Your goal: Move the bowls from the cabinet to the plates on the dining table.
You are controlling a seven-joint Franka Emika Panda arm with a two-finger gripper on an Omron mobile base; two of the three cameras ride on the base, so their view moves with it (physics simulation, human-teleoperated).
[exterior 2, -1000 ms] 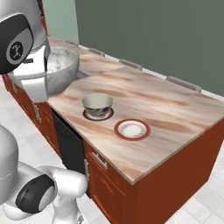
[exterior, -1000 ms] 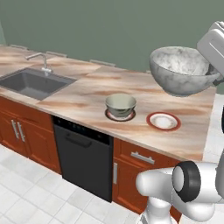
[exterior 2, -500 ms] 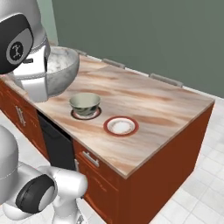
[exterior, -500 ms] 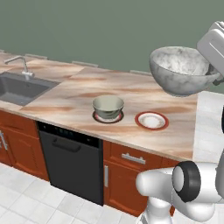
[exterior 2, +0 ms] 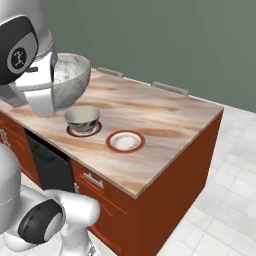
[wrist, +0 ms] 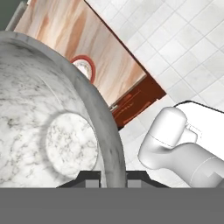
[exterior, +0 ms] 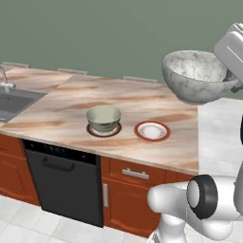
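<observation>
The tool [wrist: 113, 180] is clamped on the rim of the white-grey speckled marble bowl [exterior: 197, 76], holding it up over the bench's [exterior: 156, 107] right end, well above the red-rimmed round plate [exterior: 152, 131].

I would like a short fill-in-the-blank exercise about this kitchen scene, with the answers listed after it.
1. The gripper is shut on the rim of the ____ bowl.
2. The green bowl sits on the ____-rimmed plate.
3. The red-rimmed plate on the dining table is ____.
4. Under the table, left of the drawer, is a black ____.

Answers: marble; black; empty; dishwasher
</observation>
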